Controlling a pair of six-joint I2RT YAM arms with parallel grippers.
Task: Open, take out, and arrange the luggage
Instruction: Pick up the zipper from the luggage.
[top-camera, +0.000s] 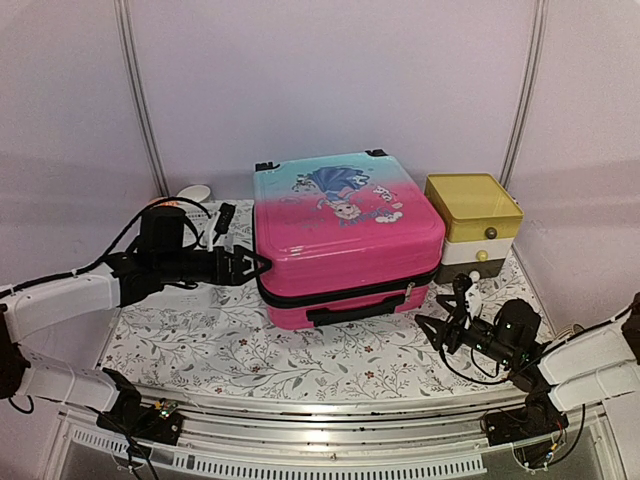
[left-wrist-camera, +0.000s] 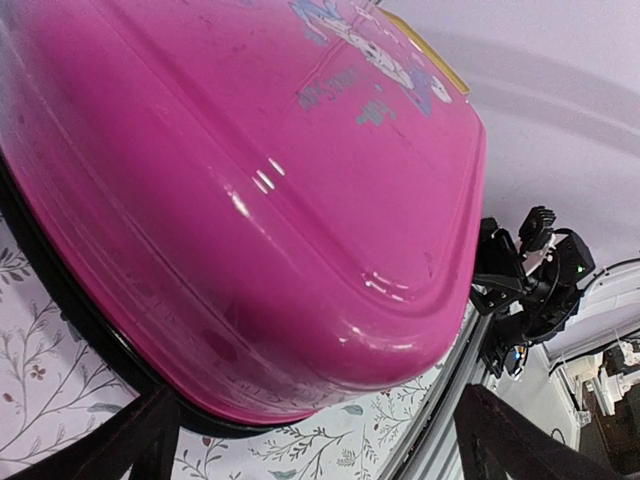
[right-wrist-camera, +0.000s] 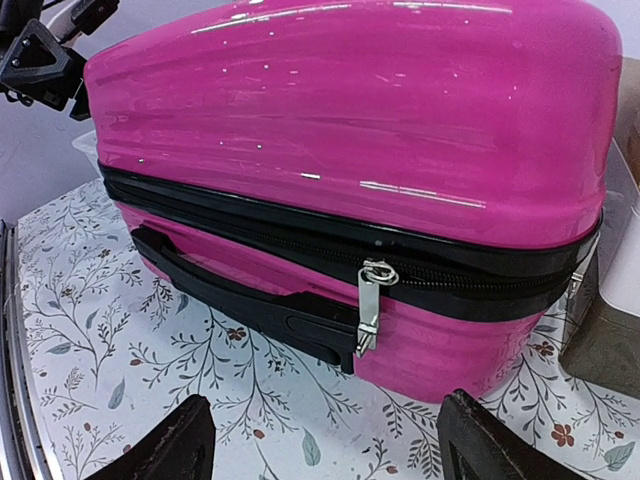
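The luggage (top-camera: 345, 235), a pink-to-turquoise hard-shell suitcase with a cartoon print, lies flat and zipped shut on the flowered cloth, handle (top-camera: 355, 311) facing the front. My left gripper (top-camera: 262, 264) is open at its left front corner; the pink shell (left-wrist-camera: 260, 200) fills the left wrist view. My right gripper (top-camera: 432, 328) is open just right of the front right corner. In the right wrist view the silver zipper pull (right-wrist-camera: 369, 305) hangs from the black zipper band (right-wrist-camera: 300, 235) beside the black handle (right-wrist-camera: 240, 300), above and between my fingers.
A yellow-topped small drawer box (top-camera: 473, 222) stands right of the suitcase. A white round object (top-camera: 193, 191) lies at the back left. The table's metal front rail (top-camera: 330, 410) runs along the near edge.
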